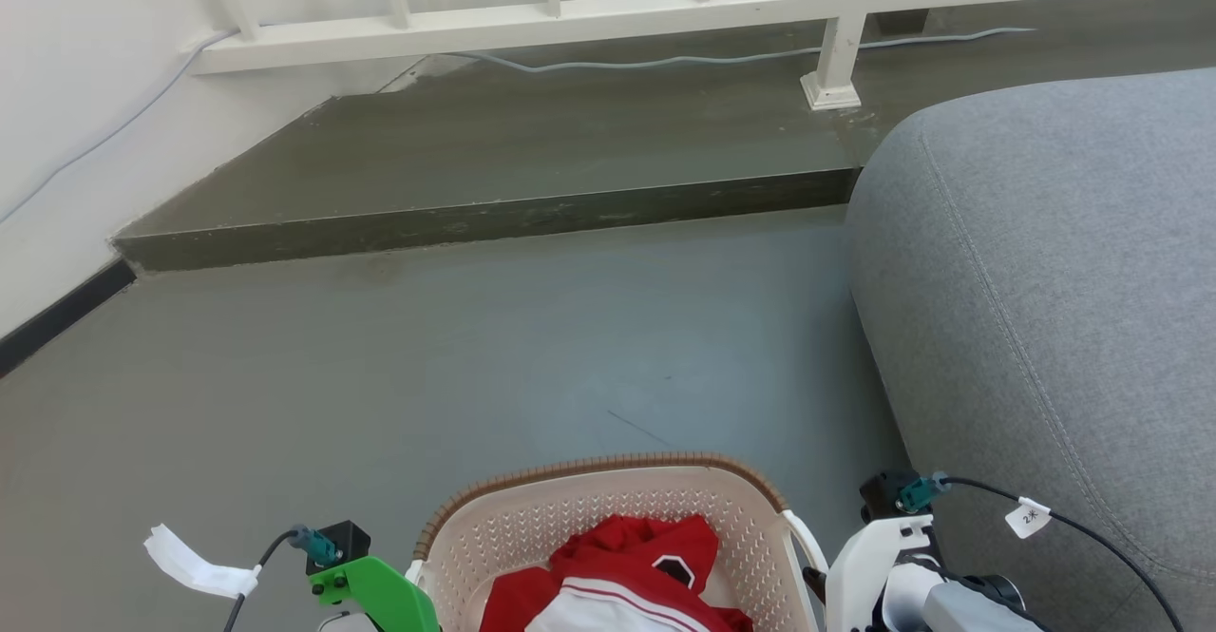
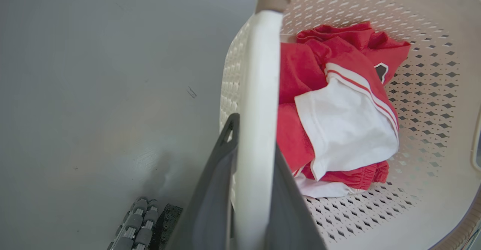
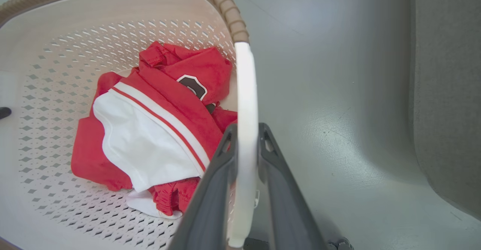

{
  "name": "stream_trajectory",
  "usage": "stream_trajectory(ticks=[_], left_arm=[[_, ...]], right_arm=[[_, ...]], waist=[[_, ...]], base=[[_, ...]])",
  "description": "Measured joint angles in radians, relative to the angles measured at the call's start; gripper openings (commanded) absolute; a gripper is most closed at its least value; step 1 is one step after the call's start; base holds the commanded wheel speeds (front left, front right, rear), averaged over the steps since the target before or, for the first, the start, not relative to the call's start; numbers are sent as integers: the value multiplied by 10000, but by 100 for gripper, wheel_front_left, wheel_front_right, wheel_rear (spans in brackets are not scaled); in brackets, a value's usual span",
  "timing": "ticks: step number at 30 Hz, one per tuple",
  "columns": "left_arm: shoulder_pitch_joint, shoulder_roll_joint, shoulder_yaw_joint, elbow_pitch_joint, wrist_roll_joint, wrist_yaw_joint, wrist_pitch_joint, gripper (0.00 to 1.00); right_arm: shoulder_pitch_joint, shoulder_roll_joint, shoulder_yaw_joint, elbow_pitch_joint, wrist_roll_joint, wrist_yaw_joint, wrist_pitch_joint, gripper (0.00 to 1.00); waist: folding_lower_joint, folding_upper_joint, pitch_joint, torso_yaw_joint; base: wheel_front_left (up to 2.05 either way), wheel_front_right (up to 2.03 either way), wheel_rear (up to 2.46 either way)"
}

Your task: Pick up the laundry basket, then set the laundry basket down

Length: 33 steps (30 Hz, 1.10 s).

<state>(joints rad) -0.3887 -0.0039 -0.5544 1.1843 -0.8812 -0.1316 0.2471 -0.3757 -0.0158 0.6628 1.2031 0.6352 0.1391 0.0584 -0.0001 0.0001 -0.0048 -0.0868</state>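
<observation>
I get soft, even daylight on all three feeds, bright and with no hard glare. The floor (image 1: 494, 347) carries a pale sheen on the head view. On the left wrist feed the left pincer (image 2: 253, 137) is out of focus up close, and a faint shadow lies beside the laundry basket (image 2: 432, 73). Both wrist feeds bow at the edges; the sofa (image 3: 447, 92) curves.

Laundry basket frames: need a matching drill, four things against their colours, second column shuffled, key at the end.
Things
1. laundry basket rim
2. basket handle
3. clothes
4. sofa

Colours
A. grey
B. red and white
C. brown, woven look
D. plain white

Pairs: 1-C, 2-D, 3-B, 4-A
</observation>
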Motion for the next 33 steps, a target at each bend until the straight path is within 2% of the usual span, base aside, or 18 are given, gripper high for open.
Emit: stream_trajectory(ticks=[33], left_arm=[[10, 25, -286, -15, -313, 0, -2, 0]], right_arm=[[-7, -33, 217, 119, 337, 0, 56, 0]], waist=[[0, 0, -47, 4]], base=[[0, 0, 0]])
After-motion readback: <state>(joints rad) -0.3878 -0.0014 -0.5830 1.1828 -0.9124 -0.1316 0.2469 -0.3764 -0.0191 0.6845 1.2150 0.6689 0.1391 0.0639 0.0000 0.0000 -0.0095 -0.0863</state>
